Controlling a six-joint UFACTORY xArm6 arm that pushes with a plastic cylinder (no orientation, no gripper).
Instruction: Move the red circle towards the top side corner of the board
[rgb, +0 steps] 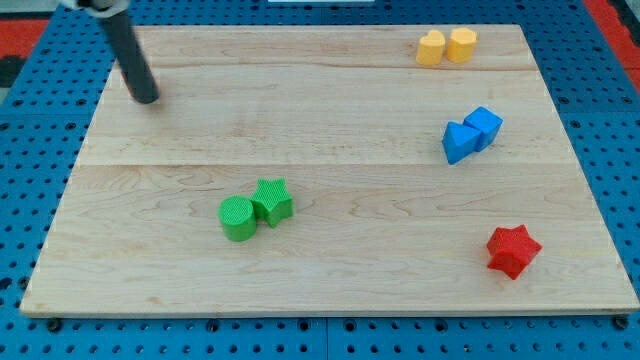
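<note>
- Blue perforated base plate (20, 200) is surrounding the pale wooden worktop (330, 120) that is carrying all the blocks.
- I am finding no red circle. The only red piece is a red star-shaped block (513, 250), which is lying near the view's bottom-right corner, so I am treating it as the task's thing.
- This arm is carrying no hand that opens or closes, only a dark rod. My tip (146, 98) is sitting near the view's top-left corner, touching no block and holding nothing.
- That is putting the red star-shaped block well apart from my tip, diagonally across the worktop.
- A green cylinder (237, 219) and a green star block (272, 201) are touching each other roughly between the two.
- I am judging the approach to be the step in hand. I am planning to steer clear of the green pair and arrive on the red block's bottom side.
- Pushing upward, I am expecting the two blue blocks (470, 134) and two yellow blocks (447, 46) to crowd the right-hand route.
- A star may twist, so I am aiming through its middle.
</note>
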